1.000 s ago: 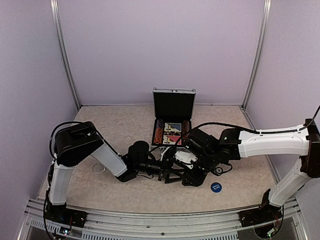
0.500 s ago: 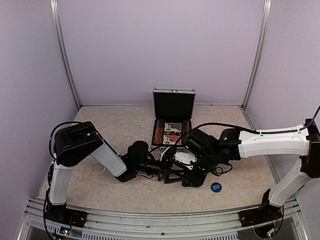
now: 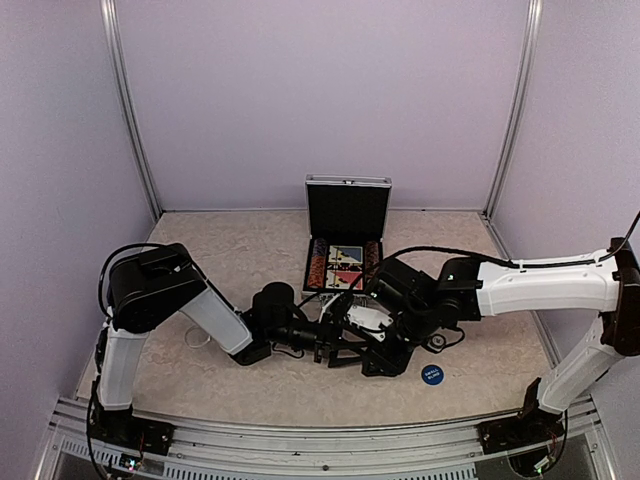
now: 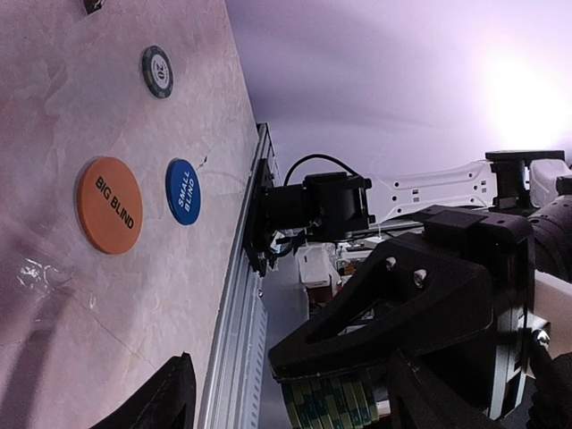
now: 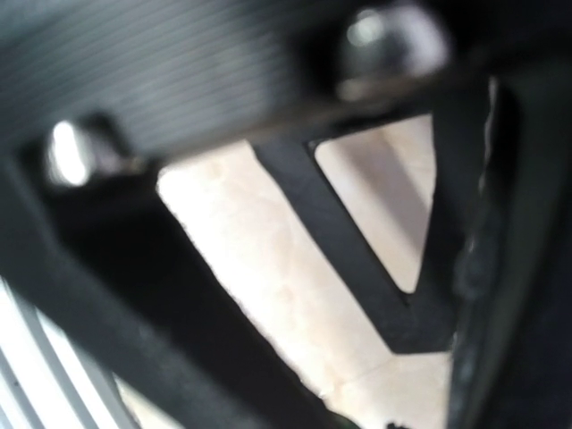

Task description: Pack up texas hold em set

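Observation:
The silver briefcase [image 3: 347,205] stands open at the back centre, with card decks and chips [image 3: 343,265] in its black tray. My two grippers meet low over the table in front of it. My left gripper [image 3: 325,350] is open, its jaws wide apart in the left wrist view [image 4: 286,407]. Between them sits a stack of green and white chips [image 4: 332,402], pressed under a black finger [image 4: 402,313] of my right gripper [image 3: 358,350]. An orange "BIG BLIND" disc [image 4: 109,204], a blue "SMALL BLIND" disc [image 4: 182,191] and a loose "20" chip [image 4: 157,71] lie on the table.
The blue disc [image 3: 432,375] lies near the front right. The right wrist view is blurred, filled with black gripper parts over the beige table [image 5: 295,295]. A dark object [image 4: 92,4] is cut off at the left wrist view's top edge. The metal rail [image 4: 237,304] runs along the near table edge.
Both grippers have shifted very slightly to the left. Nothing else has visibly moved.

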Motion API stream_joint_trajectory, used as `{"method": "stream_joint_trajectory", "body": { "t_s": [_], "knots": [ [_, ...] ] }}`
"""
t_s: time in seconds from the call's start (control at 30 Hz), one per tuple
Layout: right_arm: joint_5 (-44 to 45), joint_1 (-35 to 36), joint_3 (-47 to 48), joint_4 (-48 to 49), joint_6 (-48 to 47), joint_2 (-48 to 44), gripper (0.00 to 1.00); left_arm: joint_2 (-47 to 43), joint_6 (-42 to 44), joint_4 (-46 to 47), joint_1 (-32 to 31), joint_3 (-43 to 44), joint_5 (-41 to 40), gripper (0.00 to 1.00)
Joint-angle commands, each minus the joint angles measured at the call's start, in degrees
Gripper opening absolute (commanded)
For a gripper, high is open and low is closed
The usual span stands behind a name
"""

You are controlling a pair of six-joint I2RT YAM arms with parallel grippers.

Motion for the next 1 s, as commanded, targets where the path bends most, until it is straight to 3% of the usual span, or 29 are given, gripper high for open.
{"method": "stream_joint_trajectory", "body": {
  "t_s": [0.0, 0.33, 0.6, 0.97],
  "knots": [
    [-0.06, 0.78, 2.34, 4.45, -0.90, 0.49, 0.27, -1.16, 1.21, 5.17, -0.77, -0.70, 2.95, 0.73],
    [0.82, 0.78, 2.17, 4.07, -1.10, 0.85, 0.27, -3.33, 2.80, 4.07, -1.13, -2.31, 4.06, 0.72],
    [0.28, 0.78, 1.83, 4.30, -0.99, -0.21, 0.27, -5.23, 2.87, 2.95, 2.03, -3.70, 2.12, 0.72],
    [0.19, 0.76, 2.18, 4.44, -1.26, 0.30, 0.27, -4.35, 6.56, -3.19, -0.45, -0.70, 3.83, 0.71]
  ]
}}
